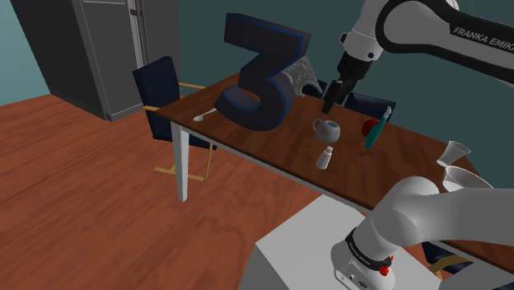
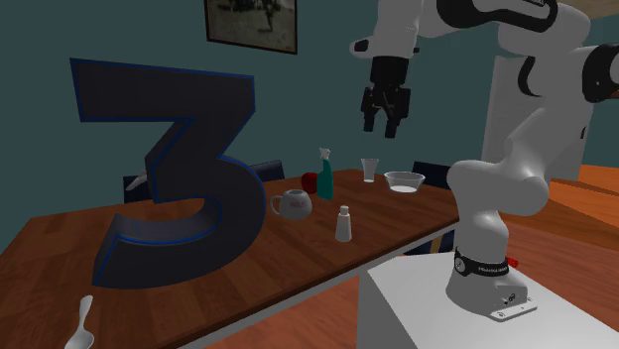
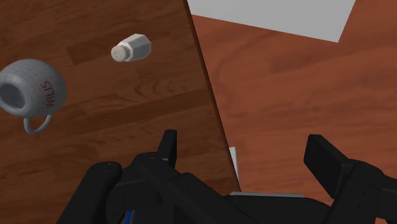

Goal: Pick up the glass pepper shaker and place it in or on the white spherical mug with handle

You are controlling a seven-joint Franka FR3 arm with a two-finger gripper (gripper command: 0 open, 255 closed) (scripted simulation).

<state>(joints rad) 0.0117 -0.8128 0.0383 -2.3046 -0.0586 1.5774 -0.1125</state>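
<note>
Black two-finger gripper (image 2: 385,125), fingers wide apart and empty, hangs high over the brown wooden table (image 1: 235,138), well apart from the small pale upright pepper shaker (image 1: 325,156) standing near the round white handled mug (image 1: 327,128); centre over the shaker before lowering.

This looks like the dining room of a home. A long brown wooden table with white legs (image 1: 288,148) stands on a reddish wood-plank floor (image 1: 74,181), and a dark blue chair (image 1: 161,86) is drawn up at its end. The teal walls (image 1: 25,41) carry a dark-framed picture (image 2: 251,22). A tall grey cabinet (image 1: 115,49), perhaps a wardrobe or fridge, stands in the corner. On the table are a white round mug with a handle (image 1: 326,128), a small pale shaker (image 1: 325,156), a clear glass bowl (image 2: 404,181) and a white spoon (image 2: 79,322).
</note>
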